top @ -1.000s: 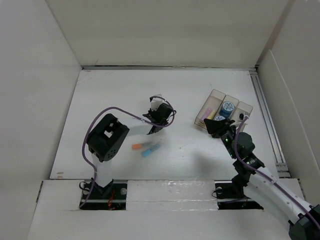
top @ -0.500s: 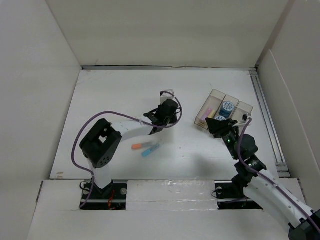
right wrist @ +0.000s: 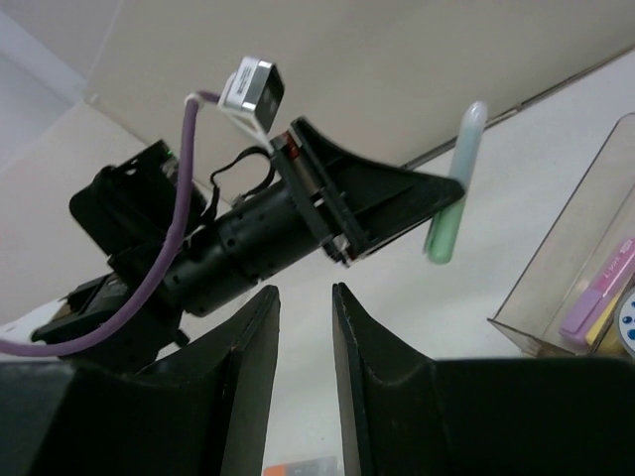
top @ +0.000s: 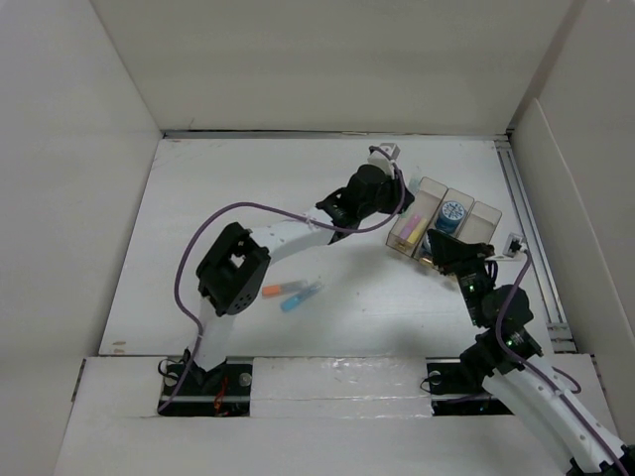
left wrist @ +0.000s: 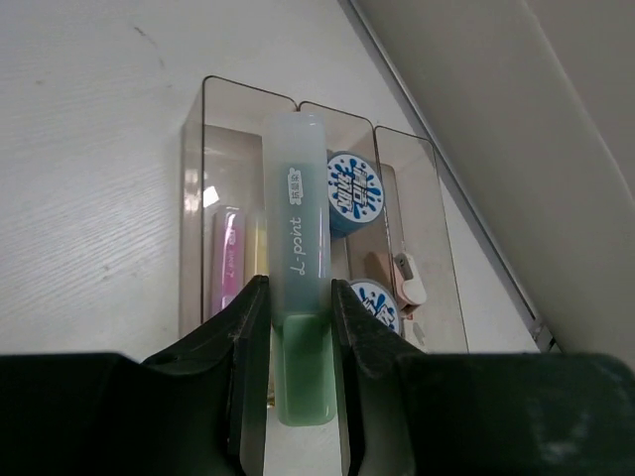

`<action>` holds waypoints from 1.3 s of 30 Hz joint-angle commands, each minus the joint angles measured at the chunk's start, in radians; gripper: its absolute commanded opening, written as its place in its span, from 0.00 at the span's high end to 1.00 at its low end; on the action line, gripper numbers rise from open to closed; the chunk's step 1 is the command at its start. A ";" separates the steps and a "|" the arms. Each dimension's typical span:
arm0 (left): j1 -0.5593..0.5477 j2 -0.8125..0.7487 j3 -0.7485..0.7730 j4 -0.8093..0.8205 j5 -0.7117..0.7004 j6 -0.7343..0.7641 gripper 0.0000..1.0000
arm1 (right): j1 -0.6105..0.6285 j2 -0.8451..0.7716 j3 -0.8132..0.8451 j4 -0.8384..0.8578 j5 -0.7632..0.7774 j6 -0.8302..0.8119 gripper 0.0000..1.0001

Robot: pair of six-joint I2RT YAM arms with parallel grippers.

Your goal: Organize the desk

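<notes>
My left gripper (left wrist: pixel 298 288) is shut on a green highlighter (left wrist: pixel 296 228) and holds it above the translucent three-compartment tray (left wrist: pixel 238 91), at its left edge. In the top view the left gripper (top: pixel 399 206) reaches over the tray (top: pixel 486 212) at the desk's (top: pixel 238 188) right back. My right gripper (top: pixel 435 250) sits just in front of the tray, slightly open and empty. The right wrist view shows its jaws (right wrist: pixel 305 293) parted on nothing, with the left gripper (right wrist: pixel 427 198) and the green highlighter (right wrist: pixel 452 193) ahead.
The tray holds pink (left wrist: pixel 228 260) and yellow highlighters, two blue tape rolls (left wrist: pixel 353 191) and a small clip (left wrist: pixel 409 280). An orange marker (top: pixel 272 291) and a blue marker (top: pixel 299 297) lie on the desk near the left arm. A metal rail (top: pixel 531 238) runs along the right edge.
My left arm has swung from the desk's middle to the back right, carrying the green highlighter over the tray. My right arm has shifted slightly right.
</notes>
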 commanded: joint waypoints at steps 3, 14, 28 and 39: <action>-0.003 0.144 0.197 -0.010 0.114 0.023 1.00 | 0.010 0.044 0.018 -0.005 -0.008 -0.002 0.66; -0.003 0.190 0.234 -0.039 0.129 0.040 0.65 | 0.010 0.072 0.018 0.016 -0.017 -0.002 0.66; 0.025 -0.183 -0.290 0.082 -0.003 0.118 0.63 | 0.010 0.095 0.021 0.029 -0.029 -0.012 0.80; -0.015 -0.696 -0.850 -0.039 -0.158 0.089 0.54 | 0.010 0.237 0.025 0.102 -0.091 -0.005 0.86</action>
